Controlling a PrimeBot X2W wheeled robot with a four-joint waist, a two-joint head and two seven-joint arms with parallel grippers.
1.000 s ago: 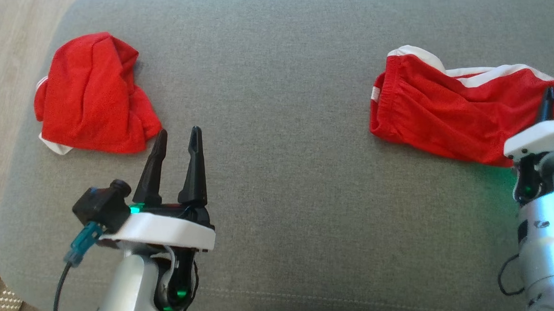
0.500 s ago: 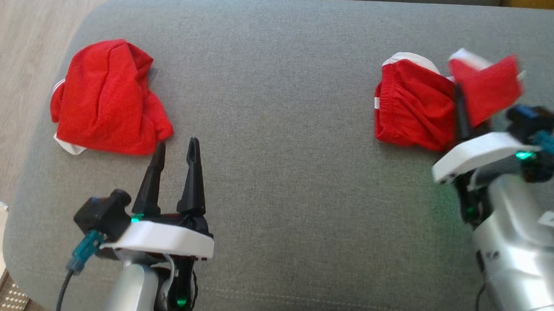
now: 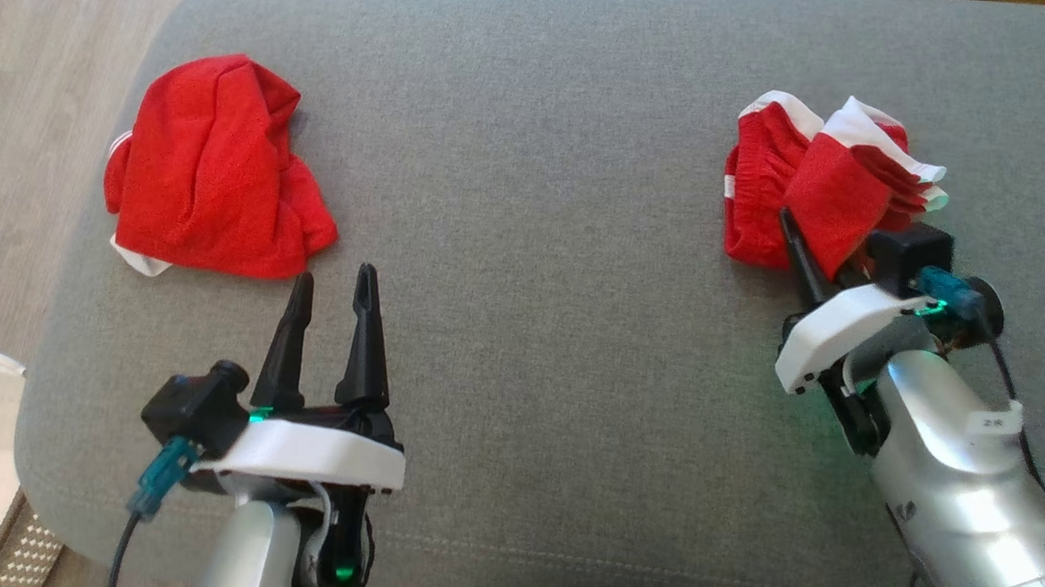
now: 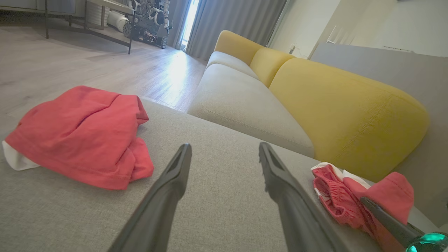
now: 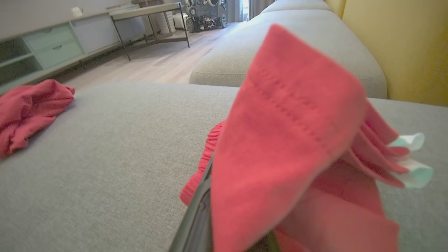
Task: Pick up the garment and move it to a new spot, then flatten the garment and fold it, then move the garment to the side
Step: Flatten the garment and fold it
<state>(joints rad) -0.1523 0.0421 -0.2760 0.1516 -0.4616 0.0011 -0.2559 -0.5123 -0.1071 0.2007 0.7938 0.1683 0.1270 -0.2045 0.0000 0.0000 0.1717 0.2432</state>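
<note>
garment [image 3: 826, 193]: red with white trim, bunched on the right part of the grey cushion [image 3: 540, 284]; one fold stands up off it, the rest lies on it.
garment to right gripper [image 3: 813, 241]: the raised fold sits between the fingers and drapes over them; one dark finger [image 5: 196, 217] shows left of the cloth.
right gripper state: pinching that fold.
right arm: forearm at the lower right, wrist leaning left, fingers pointing up and away.
left gripper [image 3: 336, 281]: spread, holding nothing, over the cushion, tips just short of the other garment [image 3: 212, 171].
other garment: red heap at the cushion's left end, well apart from the first.
</note>
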